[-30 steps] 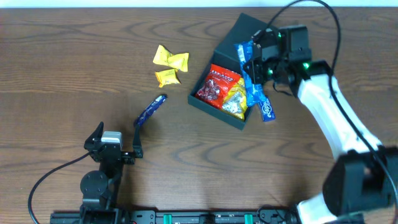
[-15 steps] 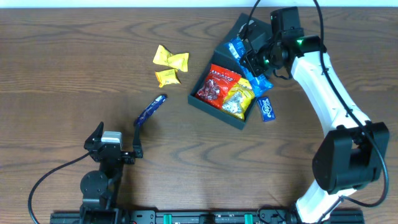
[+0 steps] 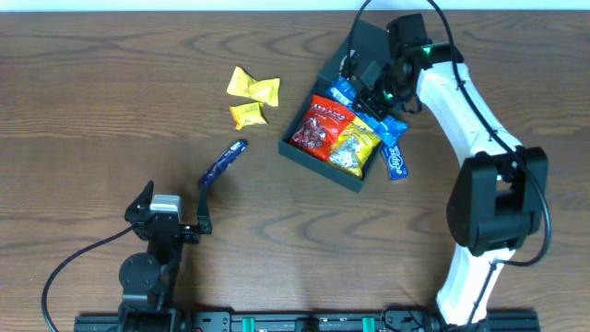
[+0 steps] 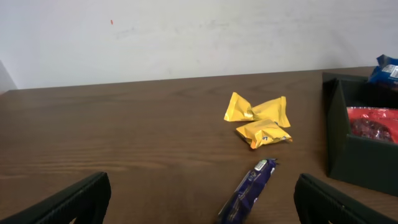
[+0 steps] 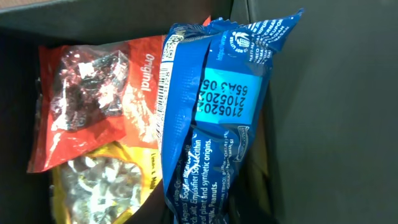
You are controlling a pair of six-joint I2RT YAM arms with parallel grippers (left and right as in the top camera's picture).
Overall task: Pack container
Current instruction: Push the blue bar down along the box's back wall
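Note:
The container (image 3: 316, 168) is a dark shallow box at the upper right, with its flap lid (image 3: 369, 39) standing open at the back. A red packet (image 3: 318, 124) and a yellow packet (image 3: 355, 148) lie inside it. My right gripper (image 3: 367, 85) is shut on a blue packet (image 3: 345, 90) and holds it over the box's back corner. In the right wrist view that blue packet (image 5: 217, 124) hangs above the red packet (image 5: 93, 106), close to the dark wall (image 5: 336, 124). My left gripper (image 3: 173, 195) rests open near the front left, holding nothing.
Two yellow packets (image 3: 252, 95) lie left of the box. A purple packet (image 3: 224, 162) lies ahead of the left gripper (image 4: 202, 205), and shows as well in the left wrist view (image 4: 249, 190). Another blue packet (image 3: 395, 159) lies on the table to the right of the box.
My right gripper has come down and turned with the blue packet, still over the box's back corner. The left arm has not moved.

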